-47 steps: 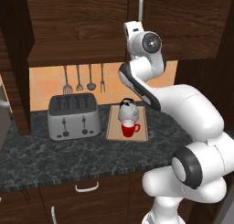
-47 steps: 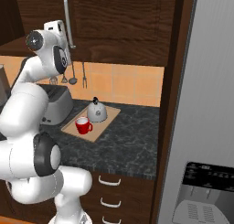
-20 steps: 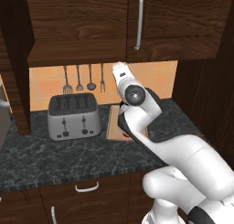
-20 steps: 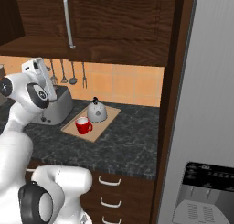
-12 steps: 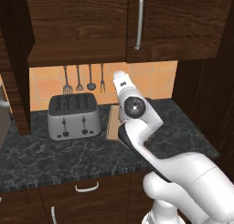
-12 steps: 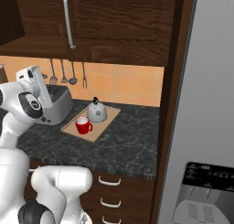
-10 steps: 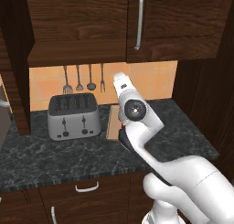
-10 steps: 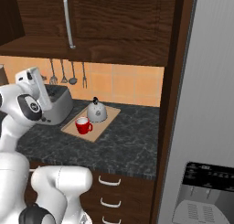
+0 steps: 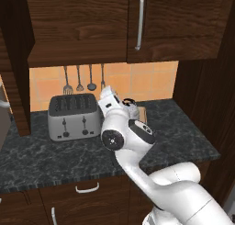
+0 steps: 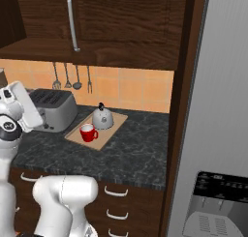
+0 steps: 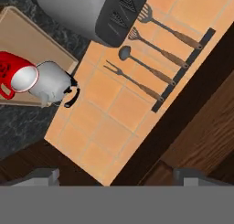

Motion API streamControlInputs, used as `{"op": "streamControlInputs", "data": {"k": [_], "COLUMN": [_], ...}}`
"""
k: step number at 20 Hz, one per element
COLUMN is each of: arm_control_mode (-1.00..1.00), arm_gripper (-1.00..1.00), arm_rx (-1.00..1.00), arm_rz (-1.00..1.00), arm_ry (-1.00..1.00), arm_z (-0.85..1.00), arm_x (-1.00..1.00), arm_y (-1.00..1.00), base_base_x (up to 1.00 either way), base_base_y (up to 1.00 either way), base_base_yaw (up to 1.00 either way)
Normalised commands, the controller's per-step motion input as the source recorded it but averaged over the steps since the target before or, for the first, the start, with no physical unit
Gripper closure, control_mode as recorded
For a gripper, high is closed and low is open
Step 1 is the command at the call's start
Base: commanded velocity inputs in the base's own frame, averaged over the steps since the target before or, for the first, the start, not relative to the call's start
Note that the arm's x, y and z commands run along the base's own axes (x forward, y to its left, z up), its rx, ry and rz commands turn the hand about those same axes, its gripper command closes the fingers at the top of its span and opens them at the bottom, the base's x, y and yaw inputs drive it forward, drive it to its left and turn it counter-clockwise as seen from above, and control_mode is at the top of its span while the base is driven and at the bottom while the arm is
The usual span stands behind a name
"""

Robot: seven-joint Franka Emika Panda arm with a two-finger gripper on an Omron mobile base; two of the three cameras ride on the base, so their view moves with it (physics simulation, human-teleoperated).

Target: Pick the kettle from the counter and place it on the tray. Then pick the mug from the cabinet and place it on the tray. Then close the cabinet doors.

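The silver kettle (image 10: 102, 117) and the red mug (image 10: 88, 133) stand side by side on the tan tray (image 10: 106, 135), which lies on the dark counter (image 10: 138, 156). In the hand view the mug (image 11: 18, 77) and kettle (image 11: 52, 81) sit at the left on the tray (image 11: 27, 35). My gripper (image 11: 119, 177) is open and holds nothing; it looks at the tiled wall. My arm hides most of the tray in the left base view, with part of the kettle peeking out. The cabinet's right door (image 9: 183, 22) is shut; the left door (image 9: 16, 59) stands swung out.
A boxy silver toaster (image 9: 73, 116) sits left of the tray. Several utensils (image 11: 151, 49) hang on a rail on the orange tiles. A tall dark panel (image 10: 186, 86) and a grey fridge (image 10: 218, 110) close the counter's right end. Lower cupboards (image 9: 87, 188) run under the counter.
The arm has come down from cabinet-handle height to just above the counter and folded a little left. Kettle and mug have stayed on the tray. The jaws stay wide.
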Motion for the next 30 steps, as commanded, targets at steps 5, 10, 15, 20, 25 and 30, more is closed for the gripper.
{"op": "streamControlInputs", "data": {"k": [5,10,15,20,25,30], "arm_control_mode": [-1.0,-1.0,-1.0,-1.0,-1.0,-1.0], "arm_gripper": [-1.0,-1.0,-1.0,-1.0,-1.0,-1.0], "arm_rx": [-0.18,-0.2,-0.18,-0.21,-0.28,-0.22], "arm_rz": [-0.36,-0.41,-0.38,-0.29,-0.16,-0.08], "arm_ry": [-0.08,-0.13,-0.17,-0.15,-0.18,-0.04], "arm_z": [0.0,0.04,0.04,0.18,0.27,0.11], "arm_x": [-0.54,-0.59,-0.57,-0.47,-0.32,-0.27], "arm_y": [0.41,0.33,0.17,0.33,0.72,0.66], "base_base_x": [0.0,0.0,0.0,0.0,0.0,0.0], "base_base_y": [0.0,0.0,0.0,0.0,0.0,0.0], "base_base_yaw": [0.0,0.0,0.0,0.0,0.0,0.0]}}
